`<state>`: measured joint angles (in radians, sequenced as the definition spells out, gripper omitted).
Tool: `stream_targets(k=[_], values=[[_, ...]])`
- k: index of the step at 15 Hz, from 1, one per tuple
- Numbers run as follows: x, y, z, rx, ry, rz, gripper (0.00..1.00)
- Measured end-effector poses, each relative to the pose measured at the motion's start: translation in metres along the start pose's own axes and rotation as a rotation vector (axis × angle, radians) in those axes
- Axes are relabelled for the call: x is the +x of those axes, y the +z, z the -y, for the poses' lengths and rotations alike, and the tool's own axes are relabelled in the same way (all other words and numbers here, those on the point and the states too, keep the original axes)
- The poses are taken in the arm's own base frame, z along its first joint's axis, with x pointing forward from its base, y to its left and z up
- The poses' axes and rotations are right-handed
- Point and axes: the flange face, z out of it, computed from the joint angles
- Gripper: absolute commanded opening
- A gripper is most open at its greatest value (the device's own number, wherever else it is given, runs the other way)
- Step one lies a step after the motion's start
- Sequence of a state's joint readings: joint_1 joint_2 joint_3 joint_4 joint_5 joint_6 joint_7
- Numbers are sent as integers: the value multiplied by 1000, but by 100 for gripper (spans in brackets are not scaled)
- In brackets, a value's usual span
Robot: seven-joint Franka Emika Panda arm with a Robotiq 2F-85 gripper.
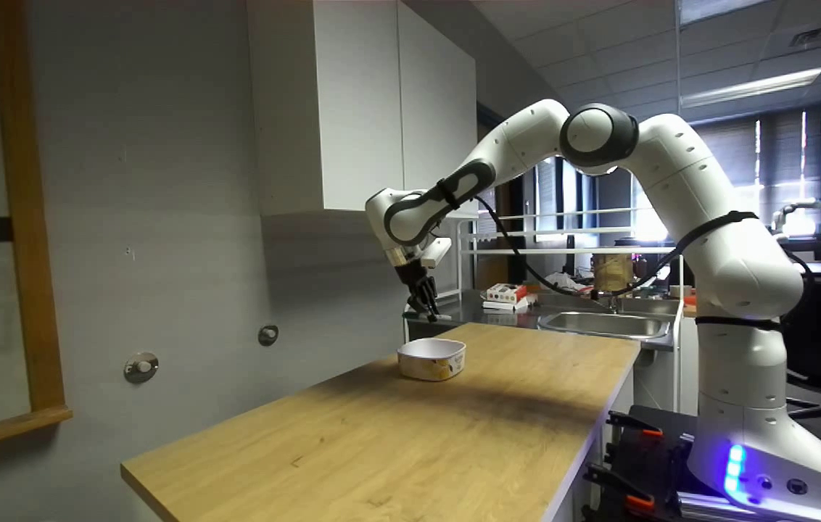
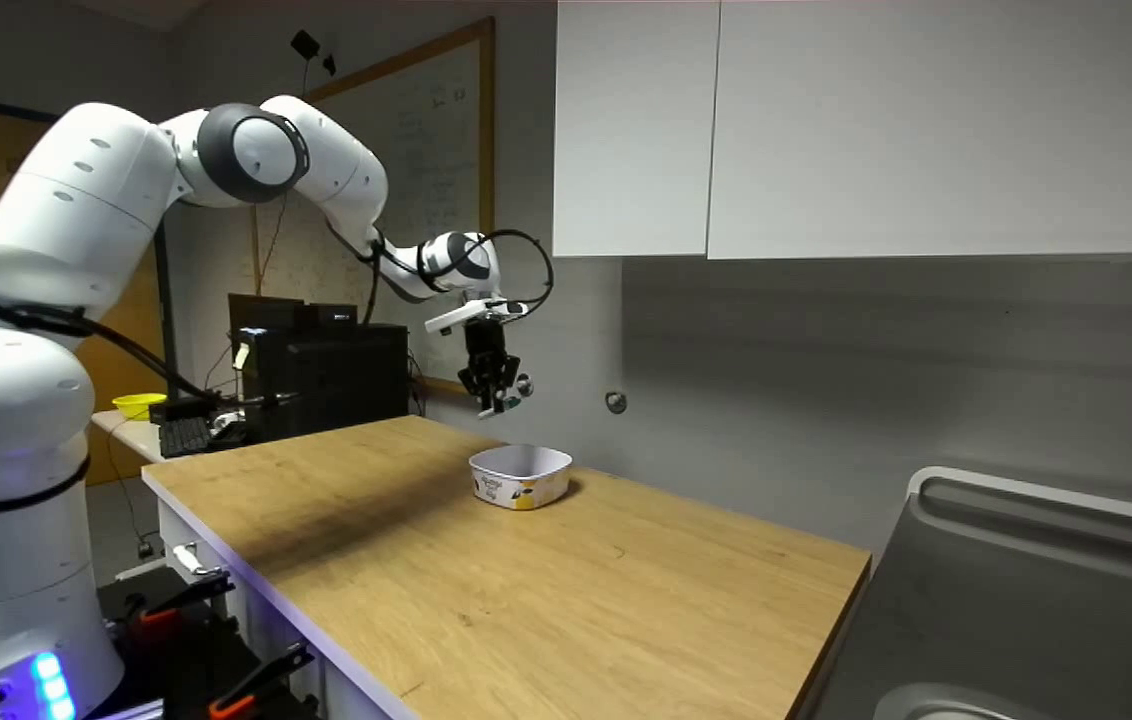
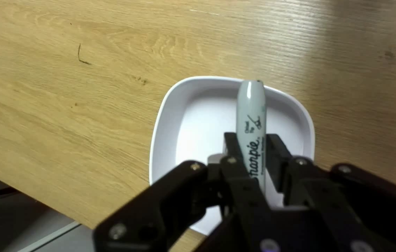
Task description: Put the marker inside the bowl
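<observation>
Hand (image 3: pixel 253 145) pinching the marker (image 3: pixel 251 108), a grey barrel with black "Sharpie" lettering; one end is hidden by the hand, and both exterior views show it indistinctly. Below the hand, the white bowl (image 3: pixel 166 138), partly covered in the wrist view, stands on the bench (image 3: pixel 79 105).

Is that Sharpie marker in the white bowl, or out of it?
Out: the end effector grips the Sharpie marker, and in both exterior views a clear gap separates it from the white bowl below.
</observation>
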<state>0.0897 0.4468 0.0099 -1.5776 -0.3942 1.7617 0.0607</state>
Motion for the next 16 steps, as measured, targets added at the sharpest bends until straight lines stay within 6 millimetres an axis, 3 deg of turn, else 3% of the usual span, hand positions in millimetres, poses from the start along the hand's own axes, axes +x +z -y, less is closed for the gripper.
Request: stream_targets(k=[11, 12, 14, 16], values=[[-1, -2, -3, 10, 6, 71, 13], [0, -2, -3, 10, 6, 70, 49], [1, -2, -3, 18, 1, 68, 54], [4, -4, -2, 23, -25, 46, 69]])
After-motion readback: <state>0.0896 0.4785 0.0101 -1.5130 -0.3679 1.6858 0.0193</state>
